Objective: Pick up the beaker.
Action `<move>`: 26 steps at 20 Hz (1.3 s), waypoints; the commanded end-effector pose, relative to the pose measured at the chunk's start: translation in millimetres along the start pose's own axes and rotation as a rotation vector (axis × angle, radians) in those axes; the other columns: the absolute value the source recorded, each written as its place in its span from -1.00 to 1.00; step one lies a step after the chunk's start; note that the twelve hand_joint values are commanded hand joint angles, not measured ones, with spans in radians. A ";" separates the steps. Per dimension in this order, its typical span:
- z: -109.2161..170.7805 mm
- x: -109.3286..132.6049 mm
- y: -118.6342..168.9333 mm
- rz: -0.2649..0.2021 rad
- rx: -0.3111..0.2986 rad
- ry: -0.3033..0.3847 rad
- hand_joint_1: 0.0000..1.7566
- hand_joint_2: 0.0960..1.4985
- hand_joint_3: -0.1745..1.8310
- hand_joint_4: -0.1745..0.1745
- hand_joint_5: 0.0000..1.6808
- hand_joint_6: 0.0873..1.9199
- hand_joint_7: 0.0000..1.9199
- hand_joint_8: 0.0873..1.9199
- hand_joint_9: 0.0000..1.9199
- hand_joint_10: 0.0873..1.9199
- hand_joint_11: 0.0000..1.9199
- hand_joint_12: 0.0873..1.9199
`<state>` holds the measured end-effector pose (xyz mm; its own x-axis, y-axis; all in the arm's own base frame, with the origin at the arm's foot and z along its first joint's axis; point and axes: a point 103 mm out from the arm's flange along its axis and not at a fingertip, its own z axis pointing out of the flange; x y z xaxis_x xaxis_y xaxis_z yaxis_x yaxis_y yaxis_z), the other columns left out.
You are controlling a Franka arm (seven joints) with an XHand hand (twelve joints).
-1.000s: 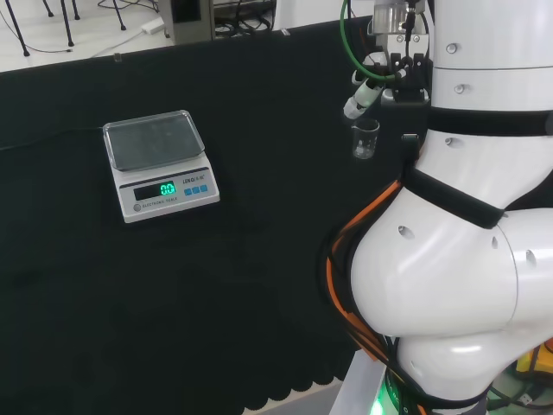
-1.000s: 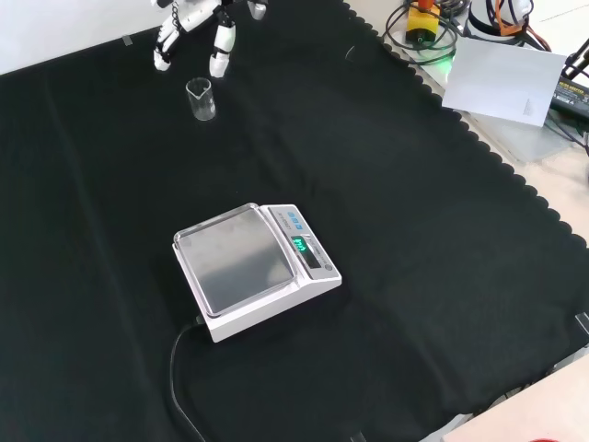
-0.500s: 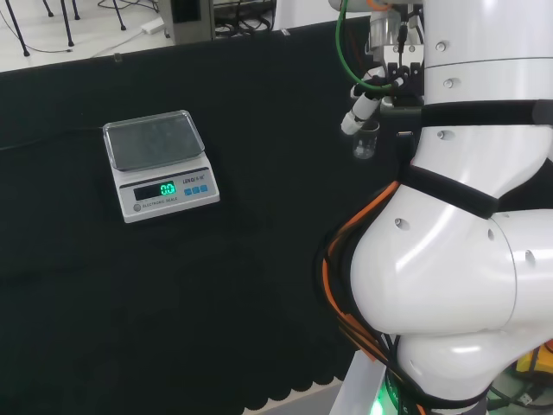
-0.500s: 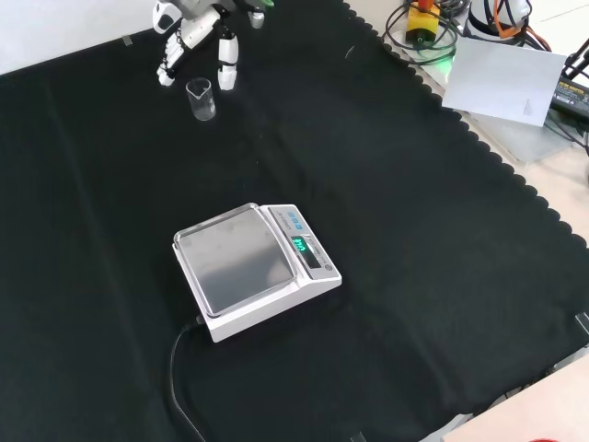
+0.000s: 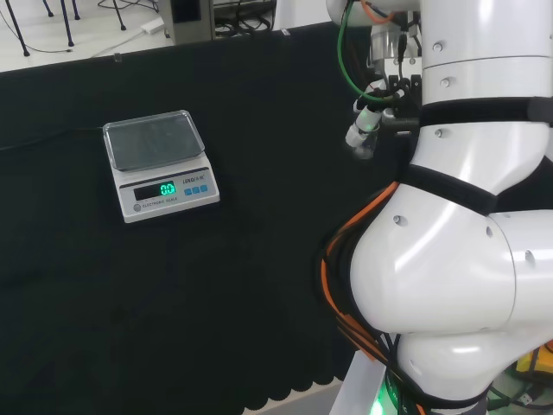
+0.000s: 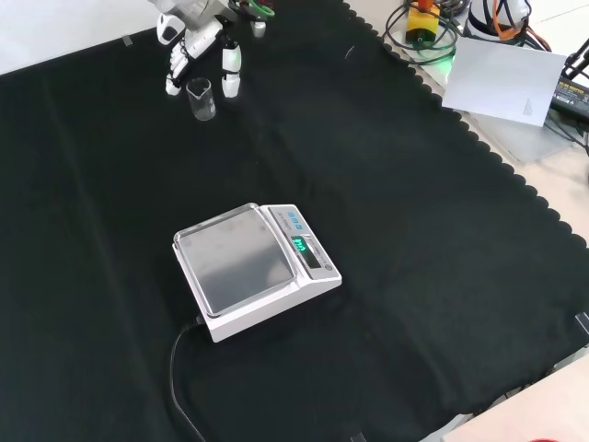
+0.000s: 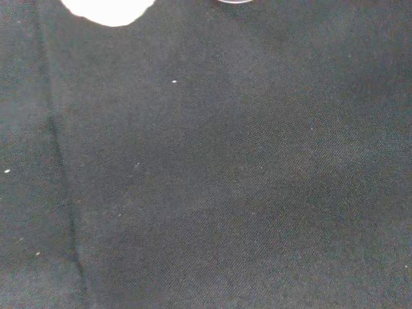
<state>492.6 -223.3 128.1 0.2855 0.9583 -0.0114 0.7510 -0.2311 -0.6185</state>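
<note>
Item one, nearest me in the front view: a white electronic scale (image 6: 253, 269) with a grey weighing pan, sitting on the black cloth (image 6: 414, 276) near the middle of the bench. Its display is lit green and three small blue buttons sit beside it; a black cable (image 6: 181, 391) runs from it toward the near edge. There is small print under the display in the head view, which I leave unread.

Item two, far end of the bench in the front view: one small clear beaker (image 6: 201, 98), upright on the cloth, close to the far edge and left of centre. I cannot tell whether it holds anything.

Item three: the hand (image 6: 198, 46), black and white, just beyond the beaker. Its fingers (image 6: 231, 72) point down, fairly straight and spread, with one on each side of the beaker. I see them flanking the glass, not curled round it. In the head view the hand (image 5: 363, 130) sits against the arm's white links (image 5: 467, 259), covering the beaker.
</note>
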 end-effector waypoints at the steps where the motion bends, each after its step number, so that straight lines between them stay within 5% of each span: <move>1: 4.4 -2.7 16.6 0.003 -0.004 0.004 -0.06 0.10 -1.00 0.23 -0.82 -1.00 -1.00 -0.59 -1.00 -0.17 -0.94 0.57; 10: 8.1 0.9 28.1 0.000 -0.017 0.004 0.06 0.18 -1.00 0.09 -0.61 -1.00 -0.95 -0.39 -0.71 -0.16 -0.72 0.47; 13: 7.8 3.5 29.3 -0.012 -0.034 0.001 0.17 0.24 -1.00 -0.07 -0.45 -0.99 -0.75 -0.30 -0.39 -0.23 -0.42 0.32; 18: 8.4 7.7 34.5 -0.021 -0.066 0.001 0.34 0.38 -1.00 -0.50 -0.36 -0.31 -0.60 -0.23 -0.01 -0.38 0.07 -0.01; 24: 10.2 13.8 41.6 -0.041 -0.150 0.010 0.44 0.45 -1.00 -0.95 -0.16 -0.12 -0.28 -0.13 0.14 -0.26 0.24 -0.25; 26: 9.1 15.8 42.7 -0.045 -0.153 0.004 0.60 0.45 -0.94 -0.99 -0.07 -0.01 -0.19 -0.07 0.06 -0.06 0.22 -0.26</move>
<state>519.7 -221.2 94.3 0.2626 0.9649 0.0086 0.8280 -0.2207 -0.5155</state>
